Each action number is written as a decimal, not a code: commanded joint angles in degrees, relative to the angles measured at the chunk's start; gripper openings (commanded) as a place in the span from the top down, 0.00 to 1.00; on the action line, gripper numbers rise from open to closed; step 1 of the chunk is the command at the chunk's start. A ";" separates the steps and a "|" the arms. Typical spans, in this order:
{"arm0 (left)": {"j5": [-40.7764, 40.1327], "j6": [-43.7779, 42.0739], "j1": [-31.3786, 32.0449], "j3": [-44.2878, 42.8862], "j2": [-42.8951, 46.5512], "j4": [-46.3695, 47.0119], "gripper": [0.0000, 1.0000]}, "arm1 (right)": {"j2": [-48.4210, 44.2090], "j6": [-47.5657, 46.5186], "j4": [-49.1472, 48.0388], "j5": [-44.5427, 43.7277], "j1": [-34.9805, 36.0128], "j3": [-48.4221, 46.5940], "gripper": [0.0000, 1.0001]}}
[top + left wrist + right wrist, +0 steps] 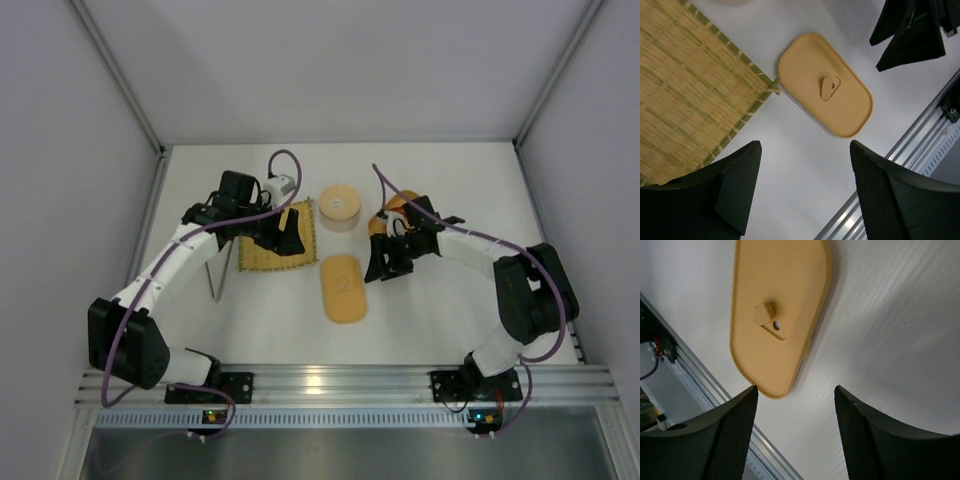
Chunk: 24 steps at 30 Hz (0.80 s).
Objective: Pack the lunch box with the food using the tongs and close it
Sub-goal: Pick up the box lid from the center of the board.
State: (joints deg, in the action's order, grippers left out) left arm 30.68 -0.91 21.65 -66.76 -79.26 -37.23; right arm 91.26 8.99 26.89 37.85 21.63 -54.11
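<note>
The lunch box's flat yellow-orange lid [342,288] [825,85] [775,305] lies on the table between the arms, its small tab facing up. The lunch box [393,207] itself shows only as an orange rim behind my right wrist. The thin metal tongs [215,278] lie left of the woven mat [262,252] [690,90]. My left gripper [289,240] [806,147] hangs open over the mat's right edge, nothing between its fingers. My right gripper [385,264] [796,390] is open and empty, just right of the lid. The food is mostly hidden.
A round bowl with a tan lid [338,207] stands behind the oblong lid. The aluminium rail [330,382] [695,390] runs along the near table edge. White walls enclose the table on three sides. My right gripper's fingers [910,35] show in the left wrist view.
</note>
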 commanded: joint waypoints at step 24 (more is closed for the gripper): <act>1.23 0.56 -5.65 -2.76 0.52 3.83 0.20 | 15.96 3.75 -3.26 -8.31 9.13 -9.70 0.83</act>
State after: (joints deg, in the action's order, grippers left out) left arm 31.44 -0.30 16.38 -68.07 -79.26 -36.03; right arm 106.32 13.54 25.74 30.89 28.77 -62.39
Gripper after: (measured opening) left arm 0.798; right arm 0.186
